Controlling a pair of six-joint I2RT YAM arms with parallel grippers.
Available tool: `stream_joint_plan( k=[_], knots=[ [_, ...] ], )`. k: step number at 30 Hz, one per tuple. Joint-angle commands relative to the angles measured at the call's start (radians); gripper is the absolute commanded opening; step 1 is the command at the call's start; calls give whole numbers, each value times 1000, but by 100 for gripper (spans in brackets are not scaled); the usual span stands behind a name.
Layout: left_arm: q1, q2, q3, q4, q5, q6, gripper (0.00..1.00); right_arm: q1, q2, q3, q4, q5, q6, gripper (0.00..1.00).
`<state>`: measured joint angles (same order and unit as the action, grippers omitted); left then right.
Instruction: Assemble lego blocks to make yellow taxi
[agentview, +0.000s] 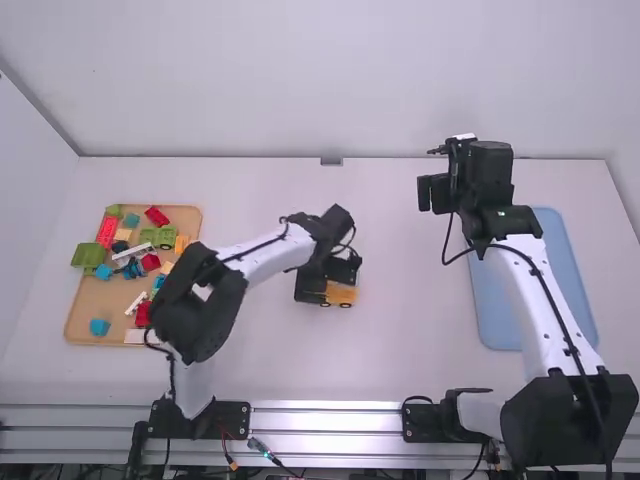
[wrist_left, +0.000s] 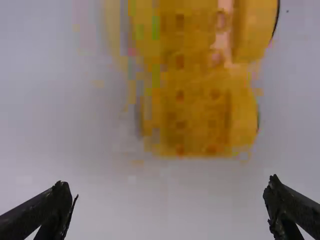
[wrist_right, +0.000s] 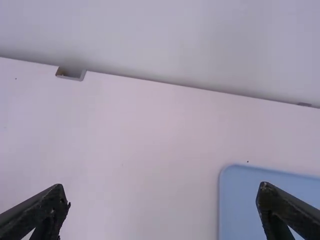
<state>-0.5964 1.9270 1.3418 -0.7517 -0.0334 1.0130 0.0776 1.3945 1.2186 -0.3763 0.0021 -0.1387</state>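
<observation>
Yellow block taxi (agentview: 341, 295) on worktop (agentview: 400, 360), near left jaws, released, spread wide.
Right jaws also released, raised above worktop; loose blocks (agentview: 100, 327) on tan tray (agentview: 76, 327).

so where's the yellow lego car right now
In the high view, the yellow lego car sits mid-table near the left gripper, right of the tan block tray.

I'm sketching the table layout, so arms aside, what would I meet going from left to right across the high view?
Brown tray with loose blocks on it → yellow wheeled block piece → light blue tray
</observation>
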Motion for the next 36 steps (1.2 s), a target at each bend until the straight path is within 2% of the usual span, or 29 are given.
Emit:
stream_joint_plan(
  k=[1,6,10,14,15,17,23,29,30,31,33,34,36],
  knots=[
    [98,-127,28,5,89,35,99,0,-14,31,5,-1,-1,99],
    [293,-191,28,86,103,-170,99,0,-14,31,1,-1,-1,99],
    [500,-192,28,160,97,-537,99,0,-14,31,1,-1,0,99],
    [682,-178,32,186,124,-784,99,2,-14,31,9,-1,0,99],
    [763,-162,49,184,124,-919,99,0,-14,31,13,-1,0,99],
    [841,-144,75,153,124,-1023,99,0,-14,31,20,-2,0,99],
    [1007,-66,193,43,124,-1132,99,9,-14,31,29,-2,0,99],
    [1135,113,474,-121,164,-1184,99,9,-14,31,31,-2,0,99],
    [1159,184,582,-182,189,-1211,99,7,-14,31,29,-1,0,99],
    [1160,193,594,-190,190,-1212,99,7,-14,31,29,-1,0,99],
    [1177,319,789,-311,194,-1244,99,7,-14,31,29,-1,0,99],
    [1177,319,789,-311,194,-1244,99,7,-14,31,29,-1,0,99],
    [1190,431,966,-424,174,-1277,99,7,-14,31,29,-1,0,99]
  ],
)
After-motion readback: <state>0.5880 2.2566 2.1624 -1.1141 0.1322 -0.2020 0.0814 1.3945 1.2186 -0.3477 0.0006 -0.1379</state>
